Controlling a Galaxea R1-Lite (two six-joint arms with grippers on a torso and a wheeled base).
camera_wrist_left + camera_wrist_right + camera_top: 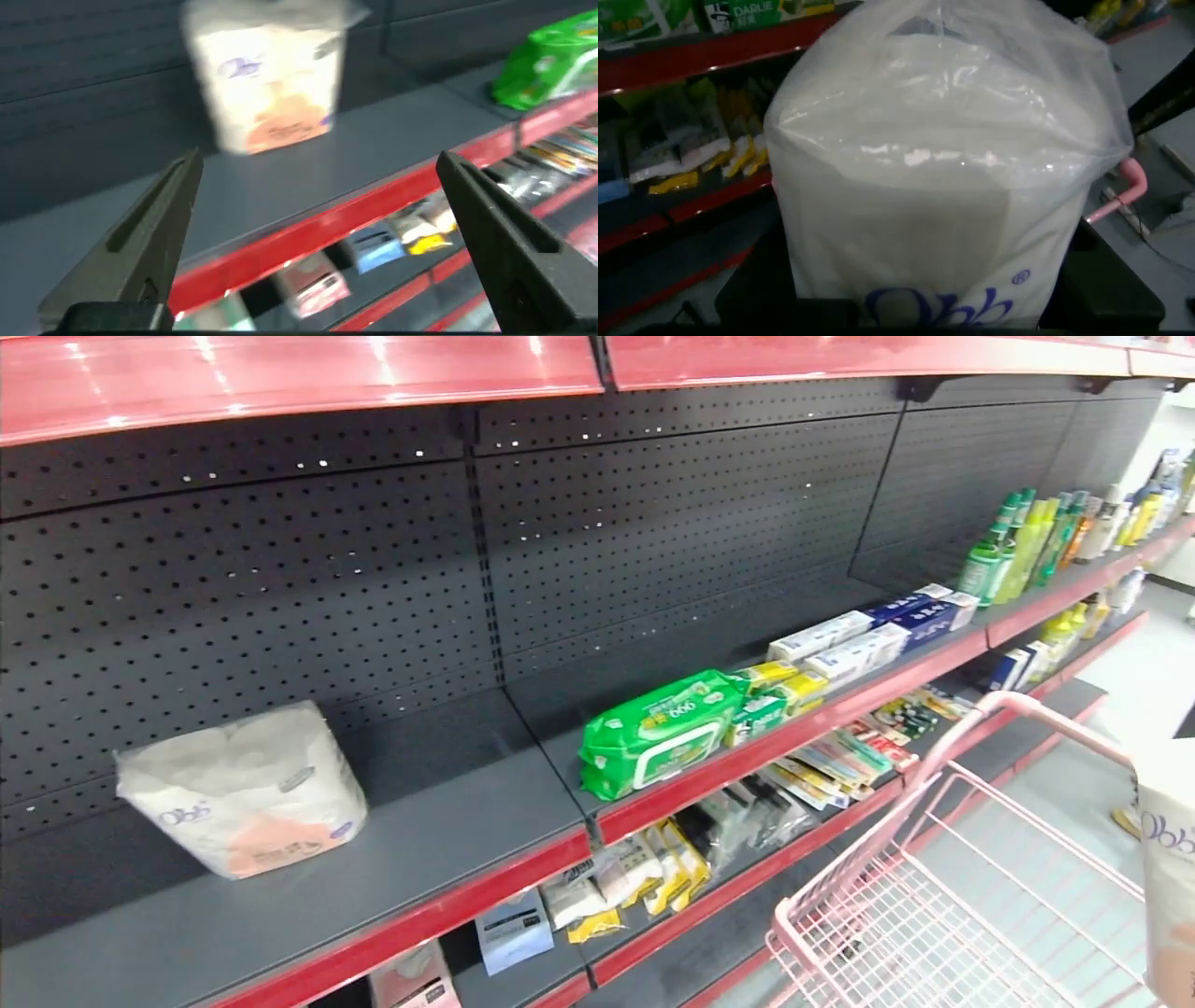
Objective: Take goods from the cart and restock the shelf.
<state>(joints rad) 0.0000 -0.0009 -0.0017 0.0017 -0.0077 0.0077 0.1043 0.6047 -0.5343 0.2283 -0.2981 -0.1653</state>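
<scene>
Tissue pack (938, 168) sits clamped in right end effector (934, 313).

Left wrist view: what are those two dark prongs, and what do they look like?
They are the fingers of the left gripper: two flat, dark grey-green blades that narrow from broad bases to pointed tips. Each has a shallow groove along its face. I see no cables or markings on them.

shelf (448, 859): grey board, red front edge, black pegboard back | left bay: white tissue pack (245, 791) standing near the back | next bay: green wipes pack (658, 733) at the front edge, then flat boxes (859, 644) | far right: upright bottles (1018, 546) | lower shelf (738, 933): small packets (644, 873)
</scene>
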